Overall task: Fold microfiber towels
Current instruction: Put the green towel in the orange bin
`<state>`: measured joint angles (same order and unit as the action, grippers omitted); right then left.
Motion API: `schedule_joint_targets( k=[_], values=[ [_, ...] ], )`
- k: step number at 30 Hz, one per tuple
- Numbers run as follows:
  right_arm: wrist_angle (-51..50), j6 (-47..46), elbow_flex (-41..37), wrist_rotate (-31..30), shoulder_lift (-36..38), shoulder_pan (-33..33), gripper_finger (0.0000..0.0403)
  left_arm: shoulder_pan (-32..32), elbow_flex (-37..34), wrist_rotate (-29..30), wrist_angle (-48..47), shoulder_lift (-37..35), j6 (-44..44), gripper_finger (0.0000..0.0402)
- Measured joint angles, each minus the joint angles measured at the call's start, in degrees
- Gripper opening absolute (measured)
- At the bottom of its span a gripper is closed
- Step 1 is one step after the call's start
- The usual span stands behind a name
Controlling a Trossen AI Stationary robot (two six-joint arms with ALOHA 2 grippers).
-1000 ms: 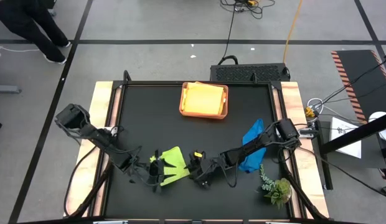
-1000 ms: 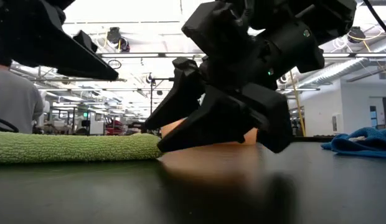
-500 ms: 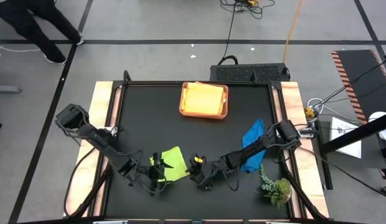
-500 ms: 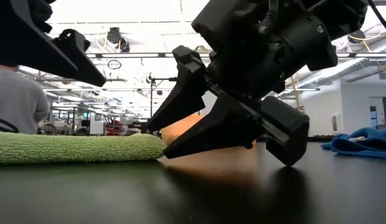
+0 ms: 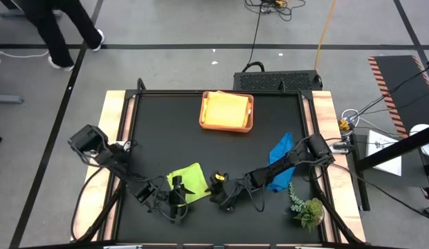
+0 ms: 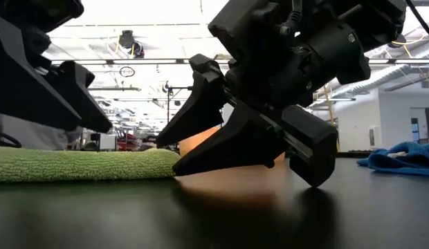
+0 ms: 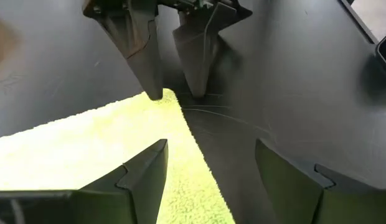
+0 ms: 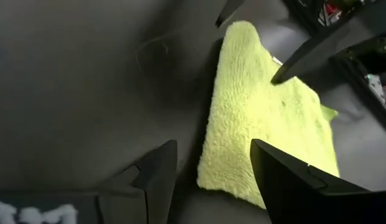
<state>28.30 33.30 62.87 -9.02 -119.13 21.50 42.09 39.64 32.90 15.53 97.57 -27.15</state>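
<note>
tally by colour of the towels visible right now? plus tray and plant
Lime green towel: 1, flat on the table near the front edge
Blue towel: 1, crumpled at the right
Yellow towel: 1, in the tray
Orange towel: 0 clearly visible; more may lie under the yellow one
Orange tray: 1
Plant sprig: 1
Total: 5 things, 3 of them towels

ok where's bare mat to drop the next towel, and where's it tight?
Free: the wide black stretch between the orange tray and the lime green towel, plus the mat's far-left part beside the tray. Crowded: the near edge, where the left gripper and right gripper, both open, flank that towel. The right side holds the blue towel and plant sprig.
</note>
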Motion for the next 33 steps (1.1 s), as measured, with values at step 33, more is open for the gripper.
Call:
schedule_joint_targets(
  k=[33],
  values=[
    [-8.7,-1.7,5.9,0.4,-3.5,-2.7,0.0194,0.2,0.0,-5.9,-10.6,1.0,-4.7,0.0241]
  ],
)
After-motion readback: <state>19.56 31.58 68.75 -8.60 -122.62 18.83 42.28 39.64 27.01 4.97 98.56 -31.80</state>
